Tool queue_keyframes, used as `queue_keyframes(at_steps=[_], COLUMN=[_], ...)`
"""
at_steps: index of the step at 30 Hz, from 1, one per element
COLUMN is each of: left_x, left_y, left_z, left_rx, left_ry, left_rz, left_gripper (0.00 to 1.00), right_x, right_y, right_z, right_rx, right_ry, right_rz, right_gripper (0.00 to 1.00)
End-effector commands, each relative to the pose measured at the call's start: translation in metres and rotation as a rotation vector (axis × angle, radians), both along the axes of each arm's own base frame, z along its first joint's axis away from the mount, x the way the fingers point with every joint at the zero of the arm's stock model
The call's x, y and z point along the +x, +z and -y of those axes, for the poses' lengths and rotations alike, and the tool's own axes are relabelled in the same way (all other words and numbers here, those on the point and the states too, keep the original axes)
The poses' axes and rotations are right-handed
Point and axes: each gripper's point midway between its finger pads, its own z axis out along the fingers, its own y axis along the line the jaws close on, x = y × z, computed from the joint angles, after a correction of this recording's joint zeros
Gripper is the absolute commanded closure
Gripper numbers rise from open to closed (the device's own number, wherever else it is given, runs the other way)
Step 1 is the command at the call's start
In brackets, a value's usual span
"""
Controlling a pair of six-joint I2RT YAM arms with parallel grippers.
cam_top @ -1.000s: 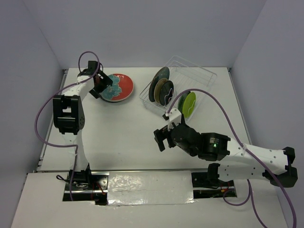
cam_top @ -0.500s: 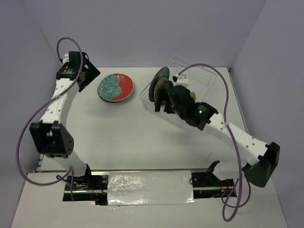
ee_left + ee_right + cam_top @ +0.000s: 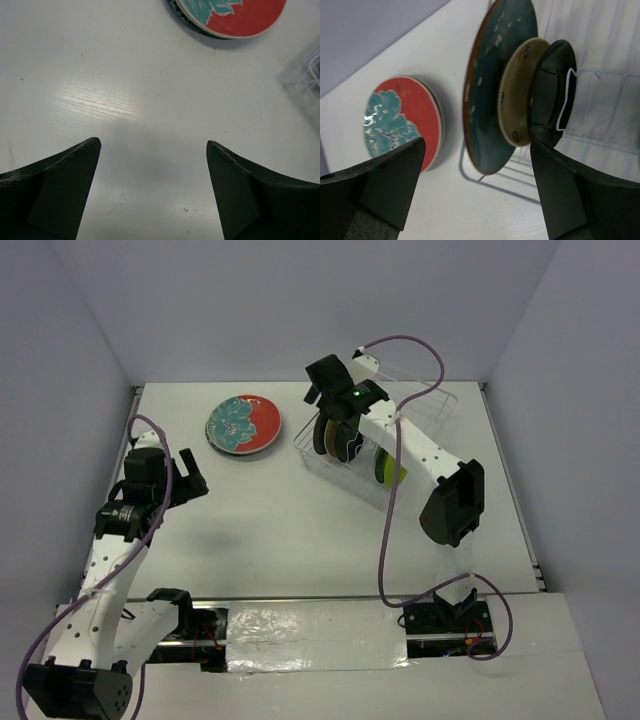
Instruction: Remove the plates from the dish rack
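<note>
The red-and-teal plate [image 3: 244, 424] lies flat on the table at the back left, on top of another plate; it also shows in the left wrist view [image 3: 235, 12] and the right wrist view [image 3: 402, 122]. The clear dish rack [image 3: 415, 410] holds upright a teal-blue plate [image 3: 490, 90], a tan plate [image 3: 522, 95], a dark plate [image 3: 552, 90] and a lime green plate [image 3: 385, 465]. My right gripper [image 3: 330, 405] hovers over the rack's left end, open and empty [image 3: 477, 150]. My left gripper [image 3: 193, 475] is open and empty above bare table [image 3: 152, 145].
The rack's near corner [image 3: 305, 80] shows at the right edge of the left wrist view. Grey walls close in the white table [image 3: 280, 520] at the back and sides. The right arm's elbow [image 3: 455, 502] hangs near the rack's right side.
My left arm has drawn back from the red-and-teal plate toward the near left. My right arm has swung toward the back, over the rack's left end, above the standing plates.
</note>
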Motion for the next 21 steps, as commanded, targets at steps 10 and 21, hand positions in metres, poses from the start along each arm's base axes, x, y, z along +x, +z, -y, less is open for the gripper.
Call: queue_keyframes(at_steps=[10,21], left_x=[0.007,0.008], left_y=[-0.001,-0.004], left_z=[-0.001,0.000], left_rx=[0.044,0.043], left_ry=[-0.040,-0.044], left_rz=[0.048,0.039], left_gripper=[0.00,0.01], right_x=[0.038,0.055], right_y=[-0.012,-0.026], right_z=[0.010,0.006], right_rx=[0.009,0.004], right_ry=[-0.005,0.000], right_rz=[0.066,0.076], right_gripper=[0.14,0.63])
